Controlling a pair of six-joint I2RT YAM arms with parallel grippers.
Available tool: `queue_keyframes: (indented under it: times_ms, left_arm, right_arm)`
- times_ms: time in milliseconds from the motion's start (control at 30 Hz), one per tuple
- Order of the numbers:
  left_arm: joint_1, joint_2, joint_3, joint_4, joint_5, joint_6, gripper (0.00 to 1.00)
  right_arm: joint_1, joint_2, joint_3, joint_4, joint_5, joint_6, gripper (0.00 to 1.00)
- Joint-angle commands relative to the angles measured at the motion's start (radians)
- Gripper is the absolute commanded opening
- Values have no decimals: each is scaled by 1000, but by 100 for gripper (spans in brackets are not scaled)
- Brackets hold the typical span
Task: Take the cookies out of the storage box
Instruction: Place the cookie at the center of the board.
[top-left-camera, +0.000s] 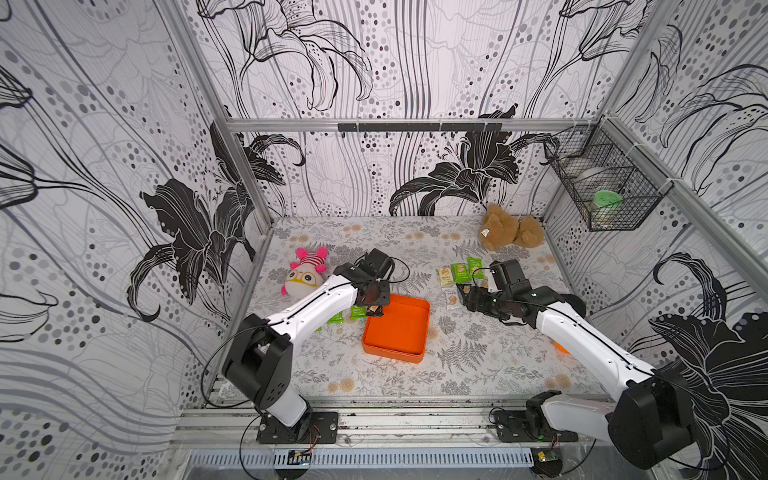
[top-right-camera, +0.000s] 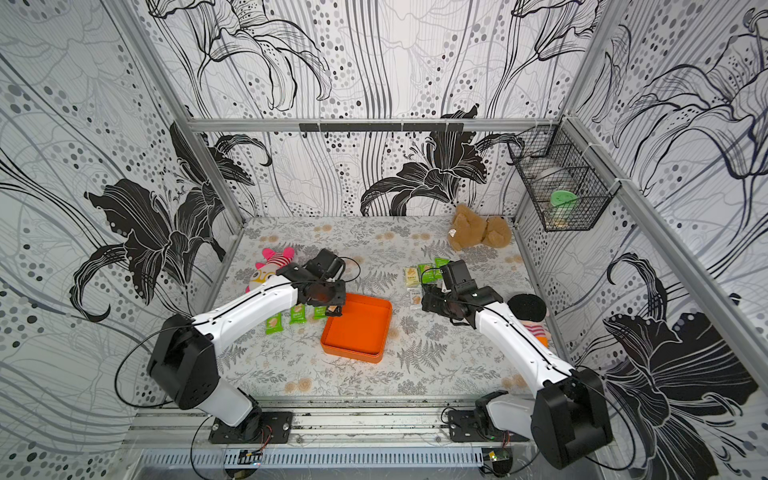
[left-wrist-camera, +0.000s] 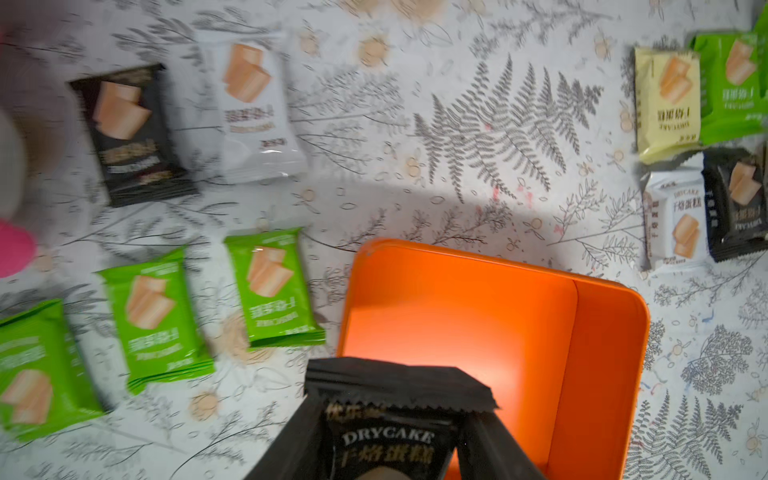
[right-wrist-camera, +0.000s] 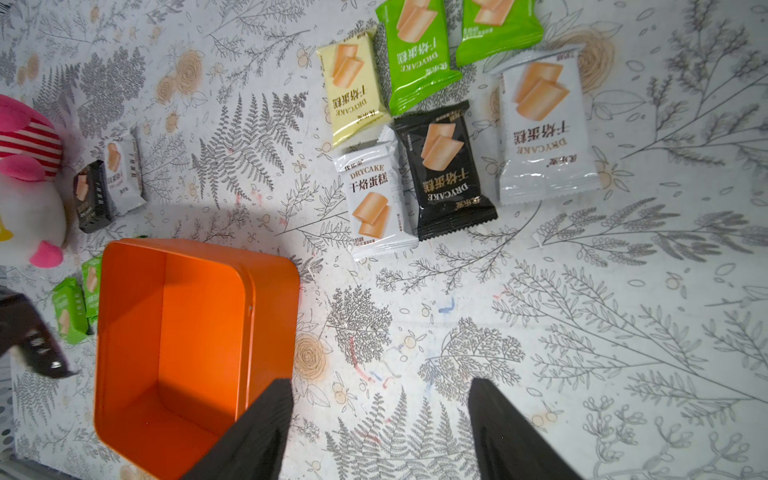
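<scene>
The orange storage box (top-left-camera: 397, 332) (top-right-camera: 357, 328) (right-wrist-camera: 199, 316) sits mid-table, and its floor shows bare orange. My left gripper (top-left-camera: 374, 311) (left-wrist-camera: 392, 415) hangs over the box's far-left corner, shut on a black cookie packet (left-wrist-camera: 399, 382). Three green cookie packets (top-left-camera: 336, 318) (left-wrist-camera: 149, 316) lie on the table left of the box. A black packet (left-wrist-camera: 129, 133) and a white packet (left-wrist-camera: 253, 108) lie farther back. My right gripper (top-left-camera: 469, 293) (right-wrist-camera: 380, 399) is open and holds nothing. It hovers right of the box, beside a cluster of several packets (top-left-camera: 459, 272) (right-wrist-camera: 444, 166).
A pink-and-white plush toy (top-left-camera: 305, 272) lies at the far left by the left arm. A brown teddy (top-left-camera: 511, 232) sits at the back right. A black wire basket (top-left-camera: 602, 191) hangs on the right wall. Another plush (top-right-camera: 528, 309) lies behind the right arm.
</scene>
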Motion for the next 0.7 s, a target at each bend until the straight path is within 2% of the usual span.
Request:
queue_keyframes:
  times_ms: [0, 167, 333, 667]
  left_arm:
    - [45, -83, -66, -50, -33, 0, 49]
    - [104, -190, -208, -56, -43, -1, 49]
    - [121, -242, -333, -12, -41, -38, 49]
    - [125, -158, -464, 144, 1, -133, 48]
  right_arm:
    - [-2, 0, 21, -29, 12, -29, 73]
    - [-2, 8, 36, -21, 11, -35, 72]
    - [-1, 10, 33, -17, 7, -38, 72]
    - [-1, -19, 18, -32, 10, -44, 72]
